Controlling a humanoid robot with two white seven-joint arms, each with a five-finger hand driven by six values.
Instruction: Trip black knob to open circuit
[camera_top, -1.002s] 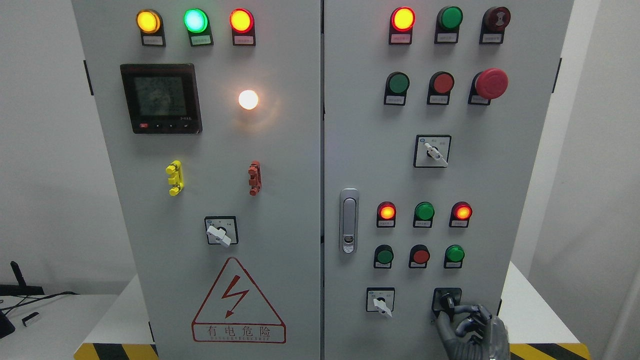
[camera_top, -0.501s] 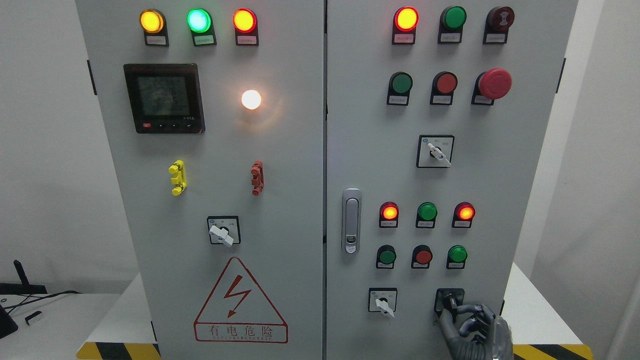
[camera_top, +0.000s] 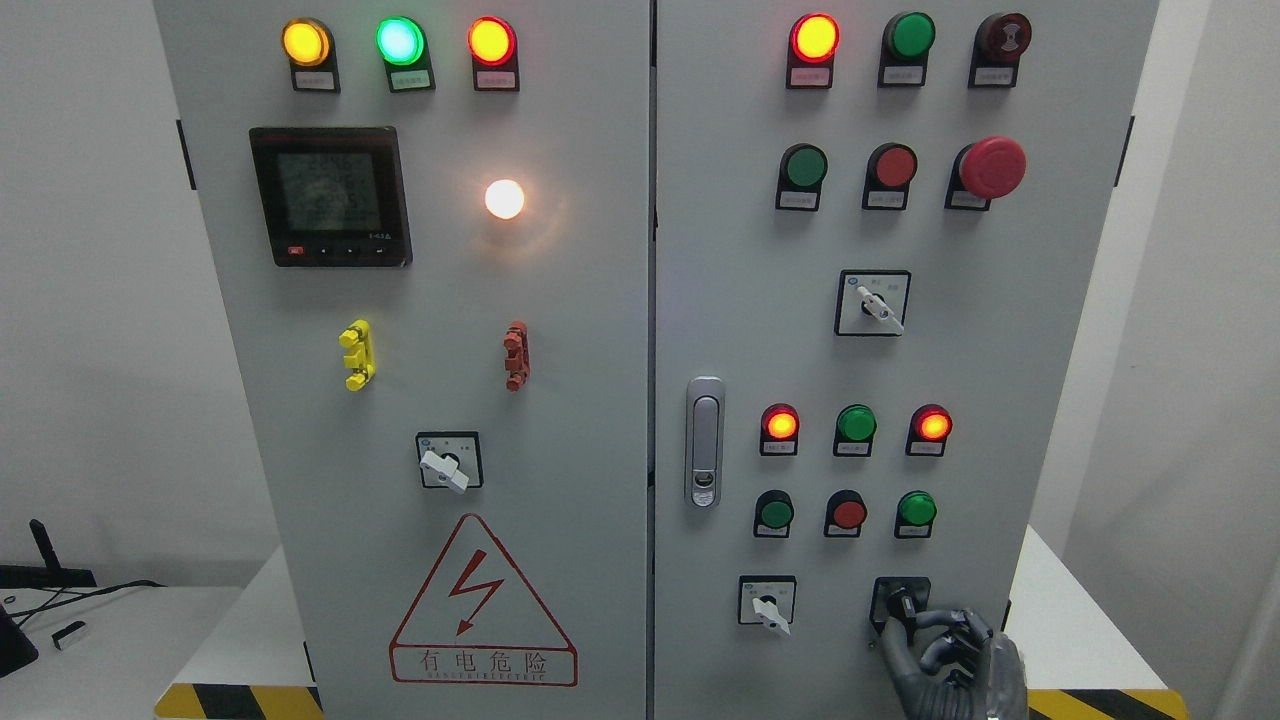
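The black knob (camera_top: 900, 602) sits on its black square plate at the lower right of the grey cabinet's right door (camera_top: 740, 300). My right hand (camera_top: 945, 655), dark grey, comes up from the bottom edge just below and right of it. Its thumb and curled fingers close around the knob's lever. The lower half of the plate is hidden behind the hand. My left arm does not show.
A white selector switch (camera_top: 766, 606) sits left of the knob. Above are a row of green and red push buttons (camera_top: 848, 513) and lit indicator lamps (camera_top: 856, 424). The door latch (camera_top: 704, 441) is at mid-height. A red mushroom stop button (camera_top: 991, 166) sticks out upper right.
The whole view has drifted slightly to the right. My right hand stays closed at the black knob with almost no visible motion.
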